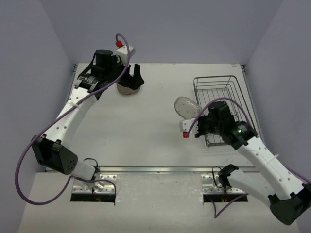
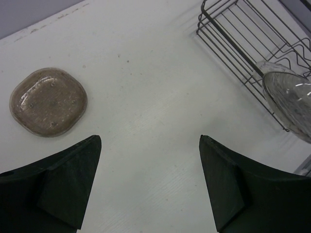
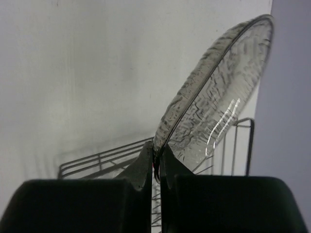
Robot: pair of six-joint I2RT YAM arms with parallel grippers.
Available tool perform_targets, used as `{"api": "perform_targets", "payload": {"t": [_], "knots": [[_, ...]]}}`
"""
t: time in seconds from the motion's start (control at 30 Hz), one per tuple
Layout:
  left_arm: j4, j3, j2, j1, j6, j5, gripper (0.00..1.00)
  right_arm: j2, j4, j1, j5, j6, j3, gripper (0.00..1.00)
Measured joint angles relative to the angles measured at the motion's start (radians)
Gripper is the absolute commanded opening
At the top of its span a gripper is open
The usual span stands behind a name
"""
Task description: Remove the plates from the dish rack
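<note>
My right gripper [image 1: 199, 115] is shut on the rim of a translucent clear plate [image 1: 186, 106] and holds it tilted above the table, just left of the silver wire dish rack [image 1: 218, 85]. In the right wrist view the fingers [image 3: 146, 162] pinch the plate's edge [image 3: 218, 97], with rack wires [image 3: 102, 159] behind. My left gripper [image 1: 137, 78] is open at the far left, above a tan-beige plate [image 1: 127, 89] that lies flat on the table. The left wrist view shows that plate [image 2: 48, 101], the rack [image 2: 243, 39] and the clear plate [image 2: 291, 99]. My right arm hides the rack's near half.
The white table [image 1: 146, 131] is walled in by pale panels on the left, back and right. A metal rail [image 1: 155, 169] runs along the near edge between the arm bases.
</note>
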Motion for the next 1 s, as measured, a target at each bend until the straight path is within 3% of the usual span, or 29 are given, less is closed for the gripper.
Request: {"api": "perform_targets", "payload": {"t": [0.07,0.23,0.43,0.73,1.0], "knots": [[-0.011,0.003,0.0,0.0,-0.003,0.025,0.8,-0.019,0.11,0.098,0.112,-0.097,-0.112,0.0],[-0.084,0.01,0.013,0.0,0.002,0.123,0.79,-0.035,0.569,0.299,0.357,-0.411,-0.422,0.0],[-0.142,0.01,0.04,0.0,0.003,0.217,0.76,0.091,0.981,0.444,0.524,-0.671,-0.53,0.0],[-0.191,0.009,0.078,-0.047,0.006,0.197,0.64,0.23,1.178,0.532,0.707,-0.744,-0.478,0.0],[-0.193,0.008,0.111,-0.073,0.002,0.177,0.37,0.278,1.195,0.551,0.803,-0.745,-0.441,0.0]]}}
